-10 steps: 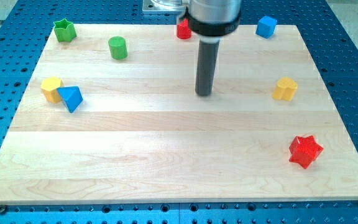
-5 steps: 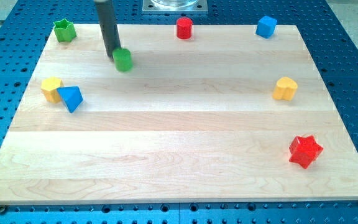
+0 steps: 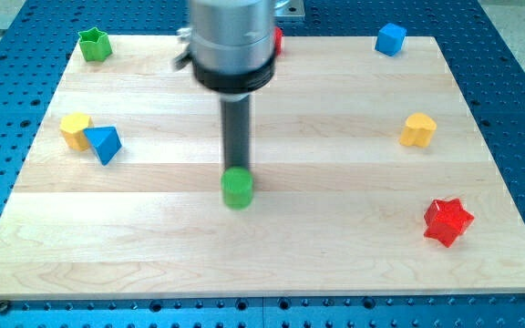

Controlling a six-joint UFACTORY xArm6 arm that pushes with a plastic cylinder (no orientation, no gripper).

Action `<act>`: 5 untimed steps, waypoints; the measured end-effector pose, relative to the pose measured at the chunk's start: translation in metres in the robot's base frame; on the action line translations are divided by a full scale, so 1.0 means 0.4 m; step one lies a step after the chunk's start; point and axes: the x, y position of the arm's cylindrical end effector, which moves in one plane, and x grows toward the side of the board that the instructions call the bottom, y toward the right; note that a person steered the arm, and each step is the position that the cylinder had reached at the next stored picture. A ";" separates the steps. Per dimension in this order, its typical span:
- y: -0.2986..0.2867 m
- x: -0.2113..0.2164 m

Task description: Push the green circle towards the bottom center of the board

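Camera view: green circle (image 3: 237, 189) sits a little left of the board's middle, in the lower half, well apart from every other block. My tip (image 3: 238, 170) is touching the circle's upper edge, directly on its top side in the view; the rod rises straight up to the grey arm housing (image 3: 232, 41). No pincer on this rig, so nothing is grasped; contact is push only.

At the view's left, yellow block (image 3: 75, 130) and blue triangle (image 3: 105, 144) touch each other. Green star (image 3: 93, 44) is at the top-left corner. Red block (image 3: 277, 40) at top centre is mostly hidden behind the housing. Blue cube (image 3: 390, 38) is top right, yellow block (image 3: 417, 129) at the right edge, red star (image 3: 447, 221) bottom right. Wooden counter (image 3: 335, 255) lies on a blue perforated base (image 3: 518, 73).
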 end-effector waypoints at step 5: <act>-0.048 0.109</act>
